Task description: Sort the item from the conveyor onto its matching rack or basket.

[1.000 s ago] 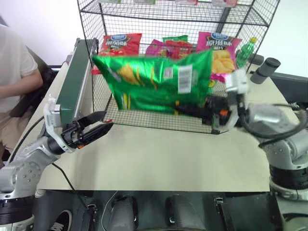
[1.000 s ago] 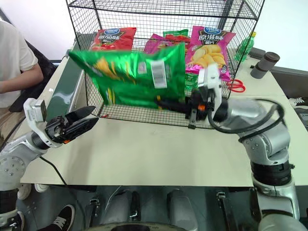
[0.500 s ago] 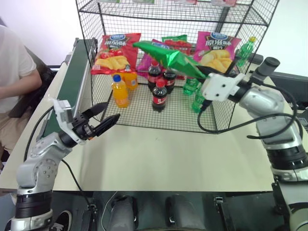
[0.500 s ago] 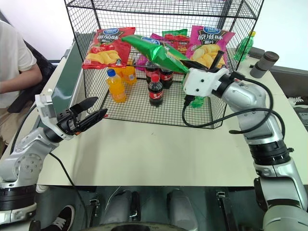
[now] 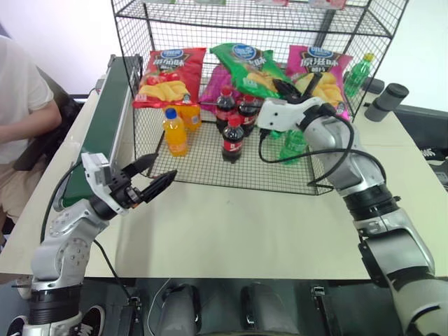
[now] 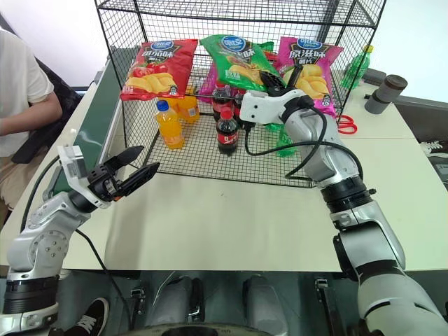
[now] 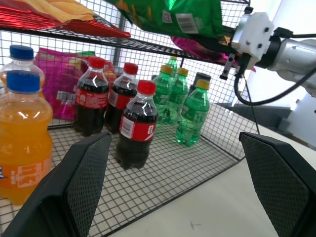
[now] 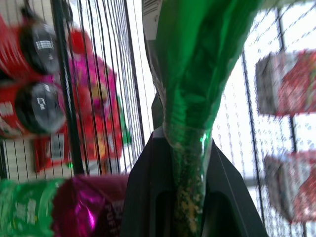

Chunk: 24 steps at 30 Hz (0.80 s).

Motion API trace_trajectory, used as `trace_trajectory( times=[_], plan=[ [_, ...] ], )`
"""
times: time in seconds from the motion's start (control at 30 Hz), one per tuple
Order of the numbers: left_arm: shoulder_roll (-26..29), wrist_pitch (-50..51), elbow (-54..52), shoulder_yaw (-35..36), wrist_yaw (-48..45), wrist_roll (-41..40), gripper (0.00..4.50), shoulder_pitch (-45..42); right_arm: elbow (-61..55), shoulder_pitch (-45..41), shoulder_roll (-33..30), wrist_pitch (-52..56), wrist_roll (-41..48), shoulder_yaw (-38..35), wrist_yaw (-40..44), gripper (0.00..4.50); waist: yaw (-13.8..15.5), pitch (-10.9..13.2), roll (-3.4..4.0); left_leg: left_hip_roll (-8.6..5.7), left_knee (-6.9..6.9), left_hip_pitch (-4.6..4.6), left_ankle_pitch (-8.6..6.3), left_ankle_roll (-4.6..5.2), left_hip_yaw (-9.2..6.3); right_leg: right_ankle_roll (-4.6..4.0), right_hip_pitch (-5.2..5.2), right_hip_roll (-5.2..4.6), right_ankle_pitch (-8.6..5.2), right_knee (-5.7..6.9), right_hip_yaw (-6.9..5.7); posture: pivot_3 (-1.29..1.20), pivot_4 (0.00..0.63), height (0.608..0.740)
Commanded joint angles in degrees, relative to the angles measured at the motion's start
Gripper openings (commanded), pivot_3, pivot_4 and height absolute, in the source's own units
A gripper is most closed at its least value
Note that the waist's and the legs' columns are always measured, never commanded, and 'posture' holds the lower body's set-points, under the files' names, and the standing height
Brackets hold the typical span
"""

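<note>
Green foil crisp bag (image 5: 246,64), one: likely light, soft, slippery and crushable, best held by its crimped seam, where the right claw (image 8: 186,163) is clenched on it, inside the rack (image 5: 266,21) at the upper tier between one red crisp bag (image 5: 168,73) and one pink crisp bag (image 5: 318,66). On the rack's floor: three cola bottles (image 5: 232,140), about four green bottles (image 7: 191,117), at least two orange bottles (image 5: 175,131). Beside the rack, one conveyor (image 5: 108,112); in front of it, over the worktop (image 5: 238,231), the left claw (image 5: 150,182) is released, empty.

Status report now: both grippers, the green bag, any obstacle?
Right gripper shut on green bag, holding it inside the rack between red bag and pink bag. Left gripper open, empty. Nothing blocking.
</note>
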Motion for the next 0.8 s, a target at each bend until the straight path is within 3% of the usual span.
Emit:
trace_trajectory(
  times=[0.03,0.43,0.7,0.8],
  plan=[
    [-0.2,-1.9,-1.3,0.4,-0.1,0.6,4.42,0.2,2.0,-3.1,0.6,3.0,-1.2,-0.6,-2.2,0.00,0.0,0.0,0.00,0.00,0.00,0.00,0.00,0.00,0.00,0.00,0.00,0.00,0.00,0.01,-0.01,0.00,0.150,0.740],
    [-0.9,-2.5,-1.3,-0.5,0.6,2.4,4.42,-0.4,1.5,-3.3,6.1,4.7,2.1,0.4,-0.4,0.00,-0.4,0.0,0.00,0.01,0.00,0.00,-0.01,0.02,-0.02,0.00,0.00,0.01,0.00,0.03,-0.01,0.00,0.150,0.740],
    [-1.1,-2.5,-1.8,-0.7,1.3,2.8,4.50,-0.1,-0.5,-4.1,7.6,5.2,7.0,-0.9,3.3,3.59,-1.3,0.0,0.00,0.03,-0.01,0.03,-0.08,0.14,-0.06,0.01,0.02,0.01,0.01,0.07,-0.02,0.00,0.150,0.740],
    [-1.2,-2.8,-1.9,-0.8,1.5,3.3,4.50,0.1,-4.4,-4.1,8.9,7.0,9.0,-1.5,5.8,3.59,-1.6,0.0,0.01,0.06,-0.04,0.06,-0.09,0.15,-0.06,0.01,0.01,0.04,0.01,0.10,-0.02,0.00,0.150,0.740]
  ],
)
